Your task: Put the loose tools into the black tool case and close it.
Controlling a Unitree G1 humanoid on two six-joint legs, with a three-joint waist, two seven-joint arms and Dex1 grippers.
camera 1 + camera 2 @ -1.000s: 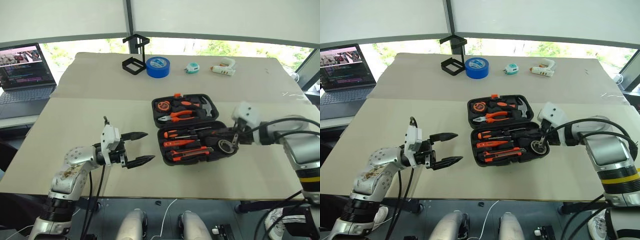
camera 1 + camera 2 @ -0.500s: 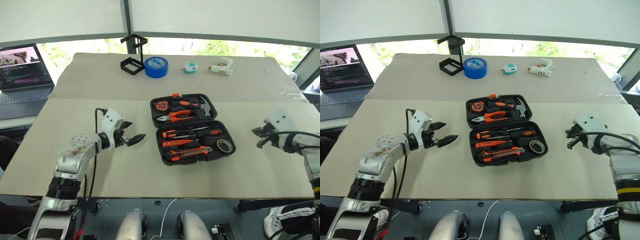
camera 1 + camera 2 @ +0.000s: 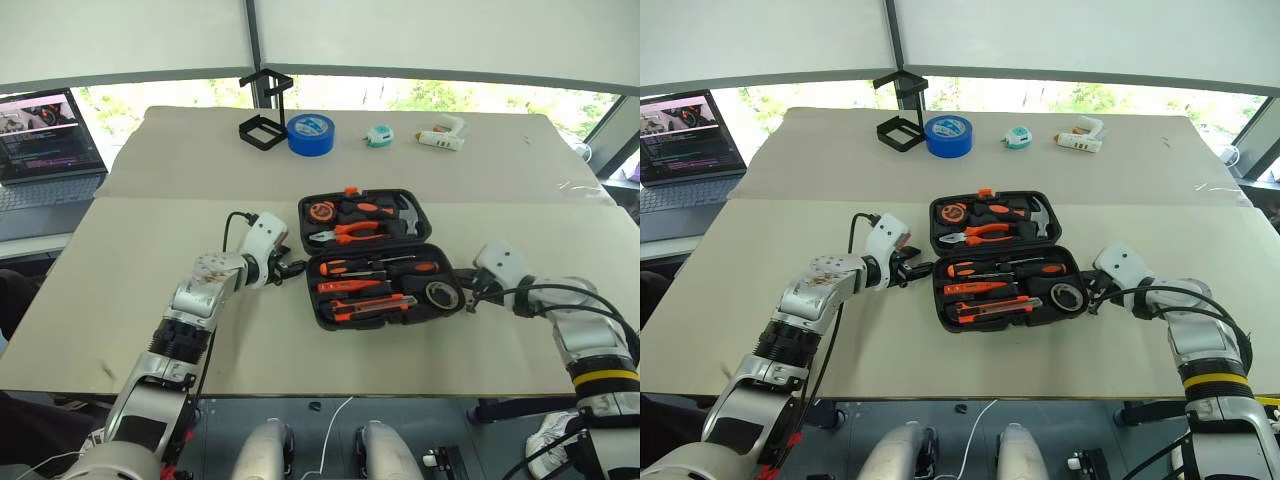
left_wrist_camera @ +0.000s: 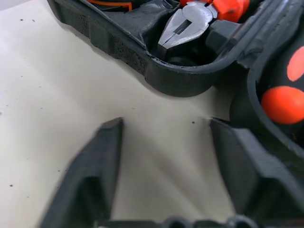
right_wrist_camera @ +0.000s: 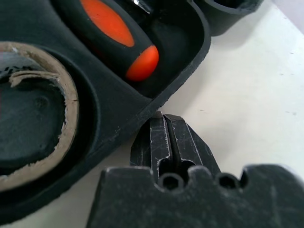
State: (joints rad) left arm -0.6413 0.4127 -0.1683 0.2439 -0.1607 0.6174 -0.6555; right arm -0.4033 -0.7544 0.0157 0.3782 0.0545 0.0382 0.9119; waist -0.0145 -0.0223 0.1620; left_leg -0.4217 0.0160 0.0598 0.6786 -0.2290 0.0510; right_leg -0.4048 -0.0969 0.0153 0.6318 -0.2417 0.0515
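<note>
The black tool case [image 3: 455, 268] lies open at the table's middle, its lid half behind. Its slots hold the screwdrivers [image 3: 375, 268], the orange-and-black utility knife [image 3: 365, 307] and the grey tape roll [image 3: 442, 293]; pliers [image 3: 345, 233] sit in the lid. My left gripper [image 3: 291, 268] is at the case's left edge, open, with bare table between its fingers [image 4: 95, 175]. My right gripper [image 3: 468, 298] is shut with nothing in it, its tip [image 5: 164, 121] against the case's right rim beside the tape roll [image 5: 28, 118] and a screwdriver handle [image 5: 114, 38].
Along the far edge stand a black wire stand [image 3: 262, 115], a blue tape roll [image 3: 310, 133], a small teal round object [image 3: 380, 135] and a white glue gun [image 3: 445, 136]. A laptop [image 3: 45, 140] is open beyond the table's left side.
My left gripper has moved right to the case's left edge and its fingers have narrowed. My right gripper drew away from the tape roll to the right, then returned to the case's right rim.
</note>
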